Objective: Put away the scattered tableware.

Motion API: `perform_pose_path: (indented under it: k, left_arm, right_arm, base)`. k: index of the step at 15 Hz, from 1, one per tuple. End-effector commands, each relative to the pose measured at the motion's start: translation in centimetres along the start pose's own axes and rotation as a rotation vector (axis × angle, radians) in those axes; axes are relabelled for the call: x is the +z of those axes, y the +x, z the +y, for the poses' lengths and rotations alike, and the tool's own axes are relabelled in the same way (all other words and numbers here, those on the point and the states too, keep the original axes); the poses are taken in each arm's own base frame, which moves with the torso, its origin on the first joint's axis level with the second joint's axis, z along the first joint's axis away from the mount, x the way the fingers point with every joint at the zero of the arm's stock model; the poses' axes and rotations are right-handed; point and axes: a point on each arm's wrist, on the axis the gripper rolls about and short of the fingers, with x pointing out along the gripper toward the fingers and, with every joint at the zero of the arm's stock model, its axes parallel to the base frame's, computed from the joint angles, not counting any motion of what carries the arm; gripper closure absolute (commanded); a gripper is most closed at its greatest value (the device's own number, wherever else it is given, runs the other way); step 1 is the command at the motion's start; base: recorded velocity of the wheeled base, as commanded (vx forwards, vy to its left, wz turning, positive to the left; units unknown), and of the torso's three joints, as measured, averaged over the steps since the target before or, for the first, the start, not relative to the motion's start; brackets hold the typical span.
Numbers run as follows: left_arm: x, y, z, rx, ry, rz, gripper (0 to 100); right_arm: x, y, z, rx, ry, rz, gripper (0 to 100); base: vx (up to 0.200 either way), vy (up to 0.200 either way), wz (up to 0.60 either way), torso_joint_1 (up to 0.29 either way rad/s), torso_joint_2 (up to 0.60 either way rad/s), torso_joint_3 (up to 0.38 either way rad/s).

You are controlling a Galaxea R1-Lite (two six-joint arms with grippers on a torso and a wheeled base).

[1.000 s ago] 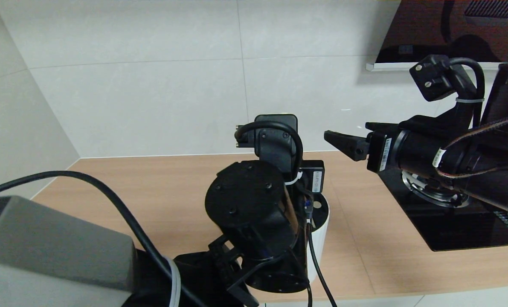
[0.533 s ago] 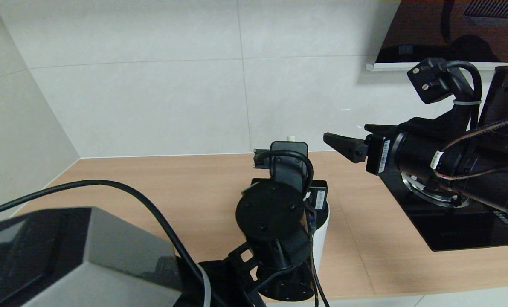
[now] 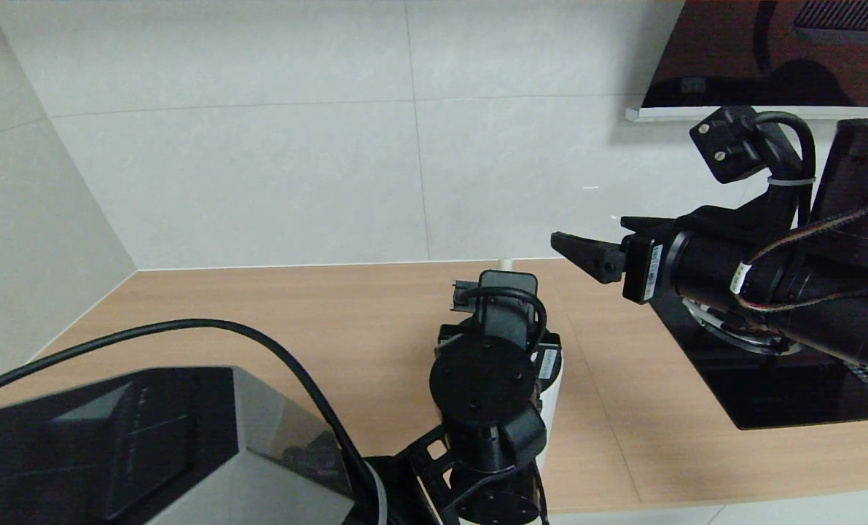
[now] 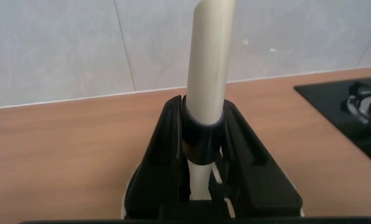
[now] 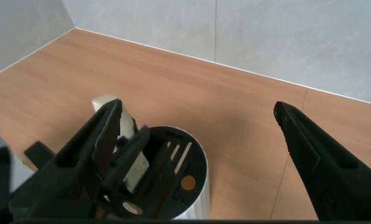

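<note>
Looking down from the head camera, you see the left arm [image 3: 485, 379] low in the middle of the wooden counter [image 3: 259, 321], standing right over a white holder [image 3: 552, 397] near the front edge. The tip of a cream-handled utensil [image 3: 505, 262] pokes up just beyond the wrist. The right gripper [image 3: 572, 248] hangs above the counter to the right of the holder and points left; from this side you cannot judge its spread. Below that arm a black cooktop [image 3: 769, 394] is set into the right end of the counter, and a tiled wall [image 3: 259, 146] runs along the far side.

In the left wrist view, the left gripper [image 4: 201, 121] is pinching the utensil: its black fingers [image 4: 167, 143] press on either side of the dark band at the base of the handle. The utensil stands upright, its lower part running down toward the holder's white rim. You cannot tell how deep it sits.

In the right wrist view, the right gripper's fingers are spread wide, well apart from everything. Between them, farther off, you see the holder's slotted black top, with the left gripper and the utensil at its left side.
</note>
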Motion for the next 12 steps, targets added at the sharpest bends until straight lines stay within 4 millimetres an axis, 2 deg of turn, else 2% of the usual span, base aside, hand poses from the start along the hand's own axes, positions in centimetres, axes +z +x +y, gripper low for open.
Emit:
perform_pose_path:
  k: [1,6,7,12]
  left_arm:
    - [-0.47,-0.07,0.03,-0.002,0.014,0.010,100]
    - [-0.69,-0.07,0.00,-0.003,0.019,0.014,100]
    - [-0.69,-0.07,0.00,-0.003,0.019,0.014,0]
    - [-0.69,-0.07,0.00,-0.003,0.019,0.014,0]
  right_arm:
    - [-0.09,0.10,0.02,0.001,-0.001,0.003,0]
    - [-0.16,0.09,0.02,0.001,-0.001,0.005,0]
    - [-0.12,0.05,0.01,0.001,-0.001,0.003,0]
    - [-0.17,0.05,0.01,0.001,-0.001,0.005,0]
  base:
    - [0.000,0.000,0.00,0.000,0.00,0.000]
    - [0.000,0.000,0.00,0.000,0.00,0.000]
    - [0.000,0.000,0.00,0.000,0.00,0.000]
    - [0.000,0.000,0.00,0.000,0.00,0.000]
